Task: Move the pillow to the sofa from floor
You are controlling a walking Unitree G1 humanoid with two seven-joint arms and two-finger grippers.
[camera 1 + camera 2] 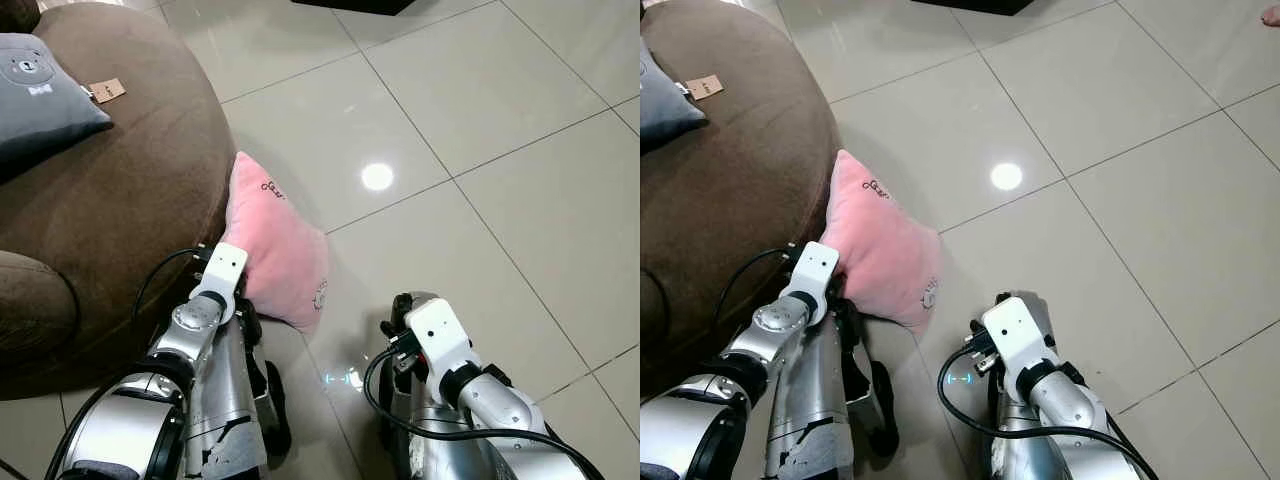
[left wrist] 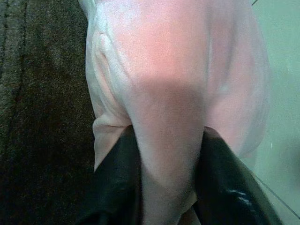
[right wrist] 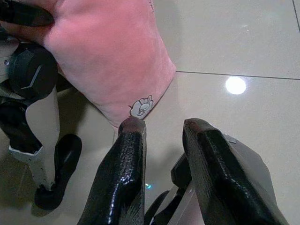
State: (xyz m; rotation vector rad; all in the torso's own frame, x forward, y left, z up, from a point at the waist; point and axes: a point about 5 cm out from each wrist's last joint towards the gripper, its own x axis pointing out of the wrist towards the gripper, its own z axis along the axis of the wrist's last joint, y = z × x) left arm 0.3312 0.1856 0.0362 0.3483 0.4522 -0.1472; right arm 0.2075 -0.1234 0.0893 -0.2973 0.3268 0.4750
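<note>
Left wrist view has the left gripper (image 2: pixel 171 187) clamped on the pink pillow (image 1: pixel 275 245), which leans on the floor (image 1: pixel 480 150) against the sofa (image 1: pixel 120 200). Right gripper (image 3: pixel 161 140) hangs open. Lift high before swinging over.

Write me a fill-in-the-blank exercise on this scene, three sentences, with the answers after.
1. The left gripper has its two black fingers closed on the ____ pillow.
2. The pillow leans against the brown ____.
3. The right gripper is ____, with nothing between its fingers, near the pillow's corner.

Answers: pink; sofa; open
</note>
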